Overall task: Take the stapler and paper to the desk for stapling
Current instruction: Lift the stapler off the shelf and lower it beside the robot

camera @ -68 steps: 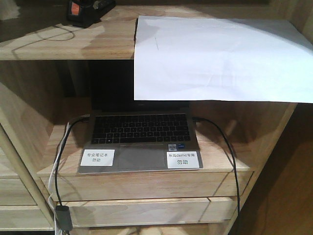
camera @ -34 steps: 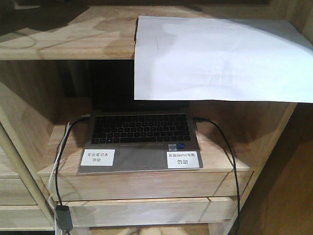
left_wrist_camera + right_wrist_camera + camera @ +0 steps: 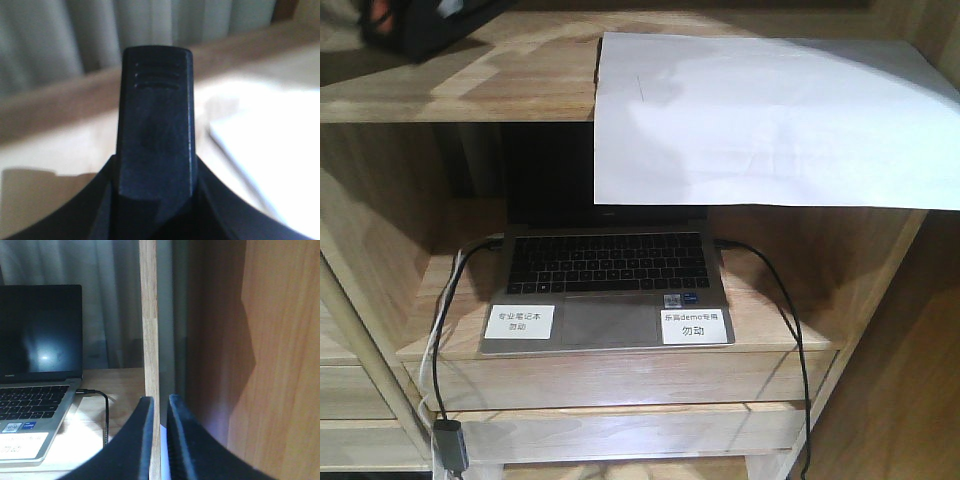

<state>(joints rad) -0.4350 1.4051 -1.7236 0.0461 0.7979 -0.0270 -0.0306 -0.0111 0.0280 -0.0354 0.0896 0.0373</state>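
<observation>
The stapler [image 3: 155,125] stands end-up, clamped in the left gripper [image 3: 155,165], whose fingers close on its lower sides. In the front view it sits over the back left corner of the top shelf [image 3: 500,80]. Whether it touches the wood cannot be told. The grip looks to be low on a long, smooth body, so I judge that a quick swing could let it pivot or slip out.

The paper [image 3: 770,120] lies on the right part of that shelf. Its front half hangs past the front edge and covers the top of the laptop [image 3: 610,270] screen below. With so much overhang, a brush from the stapler or an arm could send it sliding off the front edge. In the left wrist view its back left corner is just beside the stapler, so a rightward move is the likely cause.

The right gripper [image 3: 159,405] has its fingers drawn nearly together on nothing. It sits low at the shelf's right side, close in front of the upright [image 3: 148,315]. Rising from there, it could knock the upright or catch the hanging sheet from below and crease it. A cable [image 3: 106,415] runs close to its left and could snag. The fingers must part before they can take the thin sheet. I cannot pick out the desk in these views.
</observation>
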